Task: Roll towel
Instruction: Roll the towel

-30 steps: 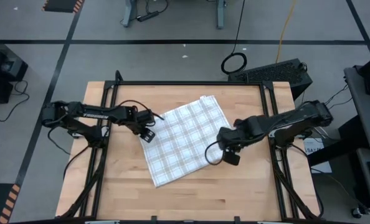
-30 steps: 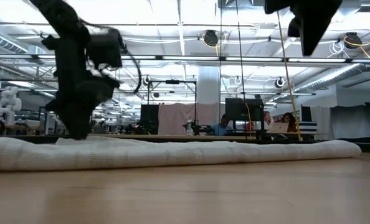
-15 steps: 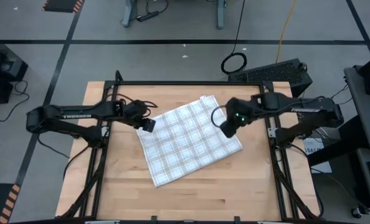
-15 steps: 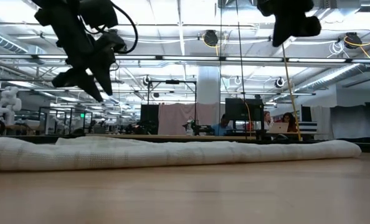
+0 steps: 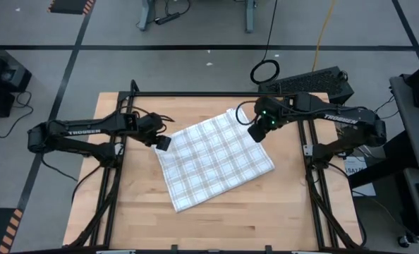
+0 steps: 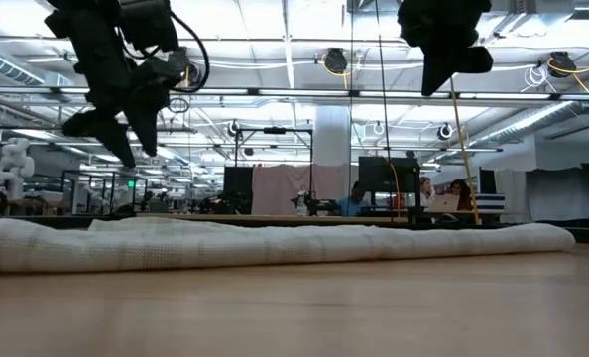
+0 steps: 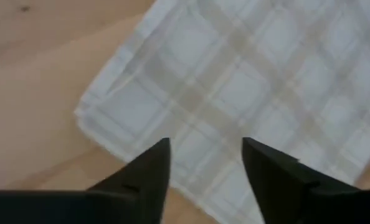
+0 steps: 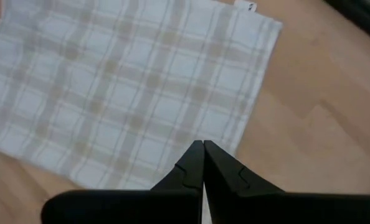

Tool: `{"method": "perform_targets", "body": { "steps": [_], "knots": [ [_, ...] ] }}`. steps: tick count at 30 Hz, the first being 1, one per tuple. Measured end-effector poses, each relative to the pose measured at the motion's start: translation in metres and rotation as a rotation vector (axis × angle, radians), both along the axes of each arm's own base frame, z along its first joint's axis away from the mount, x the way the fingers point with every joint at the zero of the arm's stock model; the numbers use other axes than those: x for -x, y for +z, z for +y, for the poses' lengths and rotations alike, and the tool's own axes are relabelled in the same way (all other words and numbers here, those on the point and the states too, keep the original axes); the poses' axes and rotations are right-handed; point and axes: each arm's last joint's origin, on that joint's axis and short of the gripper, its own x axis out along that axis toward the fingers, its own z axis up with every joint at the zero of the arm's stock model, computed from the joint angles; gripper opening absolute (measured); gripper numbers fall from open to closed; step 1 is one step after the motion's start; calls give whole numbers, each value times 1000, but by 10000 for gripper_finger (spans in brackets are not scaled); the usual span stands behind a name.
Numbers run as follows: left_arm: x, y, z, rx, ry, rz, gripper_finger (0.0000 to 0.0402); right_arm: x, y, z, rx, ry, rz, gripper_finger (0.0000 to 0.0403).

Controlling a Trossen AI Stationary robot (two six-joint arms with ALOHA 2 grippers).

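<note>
The checked towel (image 5: 213, 159) lies spread flat on the wooden table, turned slantwise; in the low view it is a long low white band (image 6: 275, 243). My left gripper (image 5: 164, 143) hangs open above the towel's left corner (image 7: 85, 115), clear of it, with nothing between its fingers. My right gripper (image 5: 255, 132) is shut and hangs above the towel's far right edge, high over the cloth (image 8: 129, 87). A small white label (image 8: 250, 6) shows at one towel corner. In the low view both grippers, the left (image 6: 106, 139) and the right (image 6: 438, 74), are well above the towel.
Black frame rails (image 5: 305, 148) run along the table's left, right and far sides. Bare wood (image 5: 216, 226) lies between the towel and the near edge. A black box (image 5: 315, 81) sits beyond the far right corner. People sit in the room behind (image 6: 438, 193).
My left gripper has risen from the towel's left corner, where it stood low a second ago, and drawn slightly toward the table's left. My right gripper, still shut, has swung from the towel's right side toward the far edge. The towel has stayed flat.
</note>
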Motion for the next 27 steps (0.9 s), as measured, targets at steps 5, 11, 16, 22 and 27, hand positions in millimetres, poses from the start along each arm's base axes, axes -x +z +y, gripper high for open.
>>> {"method": "perform_targets", "body": {
  "steps": [5, 11, 16, 22, 27],
  "knots": [
    [3, -4, 14, 25, -13, 20, 304, 1, -1, -12, 28, 14, 11, 0],
    [9, -13, 33, 24, -104, 73, 333, -1, -6, -31, 88, 97, 49, 0],
    [10, -28, 42, 59, -262, 154, 317, -6, -12, -51, 142, 182, 77, 0],
    [2, -50, 53, 84, -361, 232, 292, -11, -22, -75, 140, 280, 62, 0],
    [-2, -64, 56, 114, -393, 291, 290, -13, -31, -89, 114, 359, 64, 0]
  ]
}}
